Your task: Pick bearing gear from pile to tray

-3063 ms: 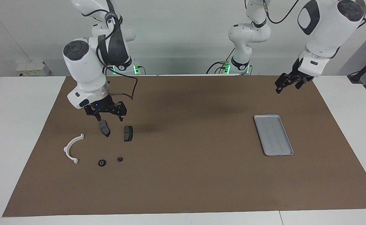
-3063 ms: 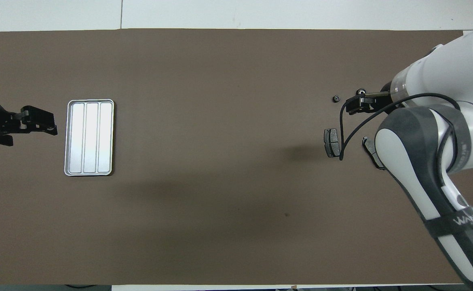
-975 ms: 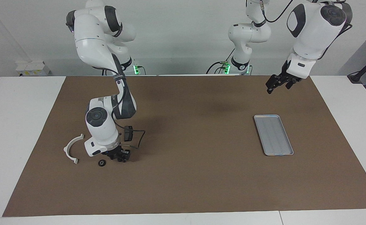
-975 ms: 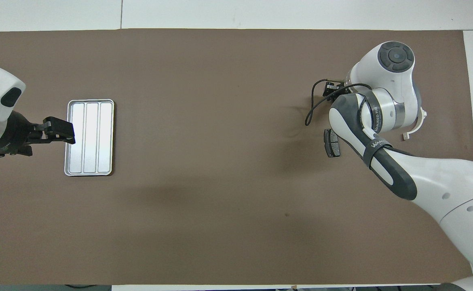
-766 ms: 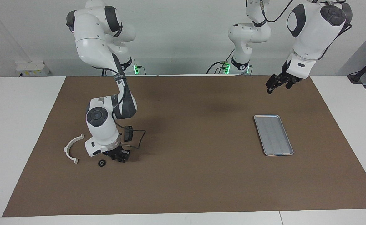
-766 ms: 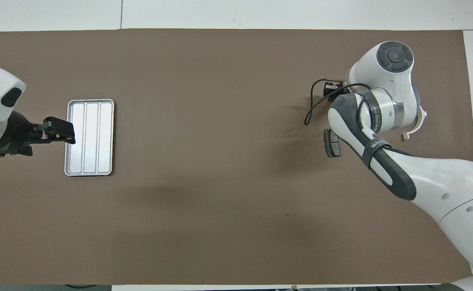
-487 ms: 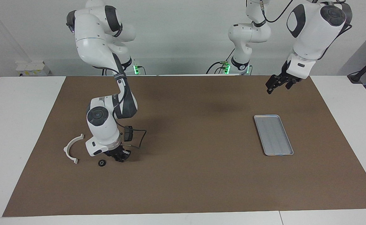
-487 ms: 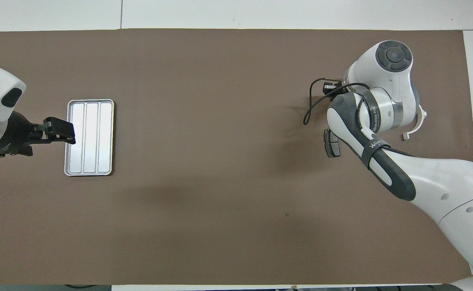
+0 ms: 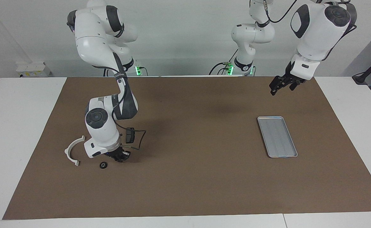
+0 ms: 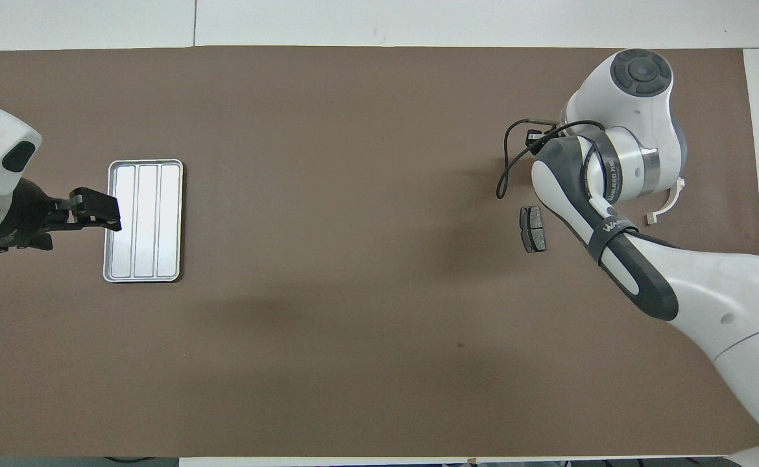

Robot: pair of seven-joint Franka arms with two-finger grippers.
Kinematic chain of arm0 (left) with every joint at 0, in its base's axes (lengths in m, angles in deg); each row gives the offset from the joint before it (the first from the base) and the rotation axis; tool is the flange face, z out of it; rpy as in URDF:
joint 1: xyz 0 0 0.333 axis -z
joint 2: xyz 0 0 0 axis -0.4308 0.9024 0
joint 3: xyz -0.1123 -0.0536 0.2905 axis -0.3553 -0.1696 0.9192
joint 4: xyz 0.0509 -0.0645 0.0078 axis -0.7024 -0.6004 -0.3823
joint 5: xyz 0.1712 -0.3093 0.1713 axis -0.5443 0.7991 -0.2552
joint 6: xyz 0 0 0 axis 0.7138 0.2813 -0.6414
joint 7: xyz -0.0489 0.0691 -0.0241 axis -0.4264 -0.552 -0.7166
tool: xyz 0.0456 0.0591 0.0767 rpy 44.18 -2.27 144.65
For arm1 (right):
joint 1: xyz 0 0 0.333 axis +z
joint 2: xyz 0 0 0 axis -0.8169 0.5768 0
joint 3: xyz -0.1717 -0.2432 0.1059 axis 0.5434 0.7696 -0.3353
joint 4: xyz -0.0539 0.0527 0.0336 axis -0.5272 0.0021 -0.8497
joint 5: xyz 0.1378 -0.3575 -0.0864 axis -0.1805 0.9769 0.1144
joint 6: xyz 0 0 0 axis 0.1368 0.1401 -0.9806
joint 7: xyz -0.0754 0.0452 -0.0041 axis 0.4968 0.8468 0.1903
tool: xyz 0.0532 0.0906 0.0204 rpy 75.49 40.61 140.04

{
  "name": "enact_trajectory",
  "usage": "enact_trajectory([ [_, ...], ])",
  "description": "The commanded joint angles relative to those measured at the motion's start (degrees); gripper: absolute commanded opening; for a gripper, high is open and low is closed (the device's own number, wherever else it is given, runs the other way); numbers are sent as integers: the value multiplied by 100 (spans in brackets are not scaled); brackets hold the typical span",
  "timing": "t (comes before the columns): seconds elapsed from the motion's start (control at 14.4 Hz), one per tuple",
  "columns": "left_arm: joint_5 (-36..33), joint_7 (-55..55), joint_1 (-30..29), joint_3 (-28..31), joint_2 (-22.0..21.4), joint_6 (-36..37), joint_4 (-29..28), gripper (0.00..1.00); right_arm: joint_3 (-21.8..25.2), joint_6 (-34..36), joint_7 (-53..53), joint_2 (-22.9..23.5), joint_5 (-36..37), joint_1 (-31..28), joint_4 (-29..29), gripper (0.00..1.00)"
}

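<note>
My right gripper (image 9: 121, 157) is down at the mat among the pile, shut on the small black round bearing gear, which shows only as a dark bit at its fingertips. A second black ring (image 9: 103, 165) lies on the mat just beside it. The white half-ring bracket (image 9: 67, 151) lies toward the right arm's end. One dark brake pad (image 9: 130, 135) (image 10: 532, 229) lies nearer to the robots; my right arm covers the rest. The silver tray (image 9: 277, 136) (image 10: 143, 220) sits toward the left arm's end. My left gripper (image 9: 272, 90) (image 10: 97, 217) waits open in the air by the tray's edge.
A brown mat (image 9: 192, 177) covers most of the white table (image 9: 20, 133). A black cable (image 9: 139, 144) loops from my right wrist over the mat beside the brake pad.
My right gripper has come down to the mat and closed on the small black piece, its wrist shifting a little toward the bracket. The left arm has moved a little toward the tray.
</note>
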Motion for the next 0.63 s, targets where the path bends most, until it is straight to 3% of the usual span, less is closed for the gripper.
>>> enact_trajectory([
  [0.0,-22,46,79,63,-219,-156,-248,100,-105,1403,38,-407,87,193,-690,0],
  [0.28,-22,73,88,54,-219,-147,-248,100,-824,2847,335,-1127,43,351,-1175,0],
  [0.56,-31,64,88,63,-219,-156,-248,100,-1686,2912,2897,-1331,-335,702,-1184,0],
])
